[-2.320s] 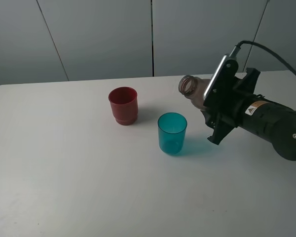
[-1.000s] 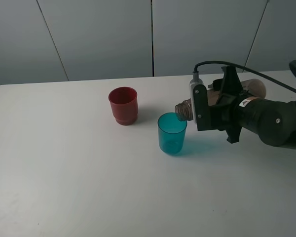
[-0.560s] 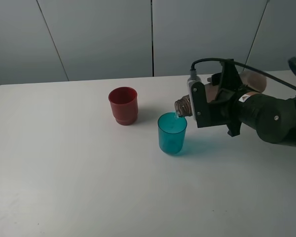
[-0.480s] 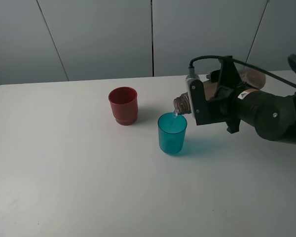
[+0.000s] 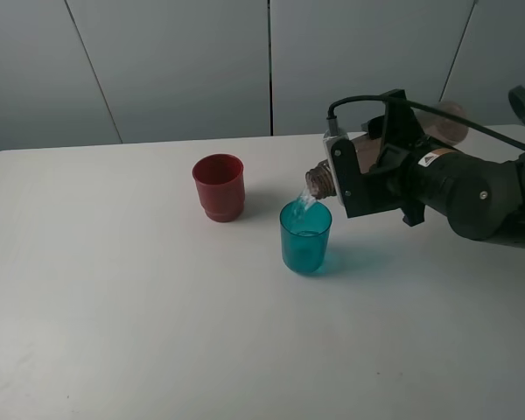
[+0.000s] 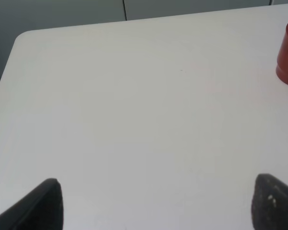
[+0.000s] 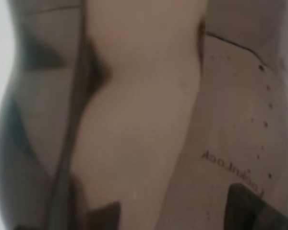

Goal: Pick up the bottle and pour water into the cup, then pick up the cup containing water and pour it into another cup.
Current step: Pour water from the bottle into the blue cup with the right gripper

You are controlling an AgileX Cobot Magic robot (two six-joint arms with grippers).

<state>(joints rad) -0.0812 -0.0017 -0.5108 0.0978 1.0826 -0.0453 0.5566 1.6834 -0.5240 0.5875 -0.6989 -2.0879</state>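
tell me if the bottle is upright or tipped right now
Tipped. The bottle lies nearly horizontal in the right gripper, mouth angled down, and water streams from it into the teal cup.

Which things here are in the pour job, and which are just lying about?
In the job:
bottle, tipped and pouring
blue cup, below its mouth
red cup, standing apart

Not in it:
table
wall panels
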